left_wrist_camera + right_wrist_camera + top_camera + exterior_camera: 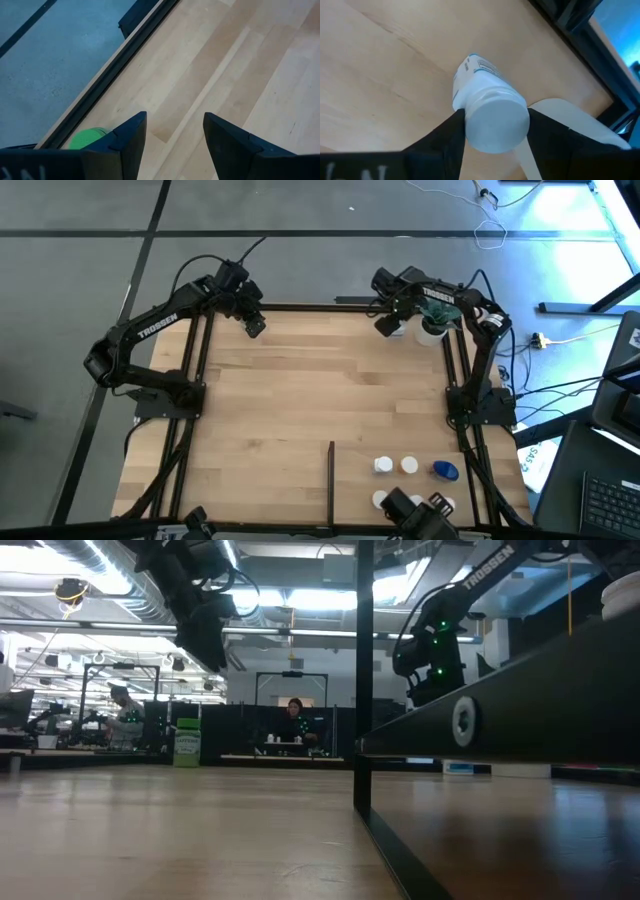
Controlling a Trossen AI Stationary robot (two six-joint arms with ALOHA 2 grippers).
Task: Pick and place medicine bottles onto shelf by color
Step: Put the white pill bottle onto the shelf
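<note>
At the far right corner of the light wood plank table (300, 400), the right gripper (496, 125) has a small white medicine bottle with a white cap and a blue-edged label (487, 107) sitting directly between its two dark fingers, cap end toward the wrist and the body pointing away toward the tabletop, so its long axis runs roughly along the gripper's own reach. The fingers flank the cap on both sides and look to be touching or almost touching it; whether the pinch is firm yet cannot be told. Seen from above, this right gripper (389, 323) is just beside a potted green plant in a white pot (434, 320). The left gripper (254, 324) hangs over the far left corner with its jaws spread and nothing between them; a green rounded object (90, 138) shows just beside one finger. The other small white-capped bottles (384, 466) and a wider blue one (446, 471) stand near the right front corner, to the right of the thin black divider bar (331, 480).
</note>
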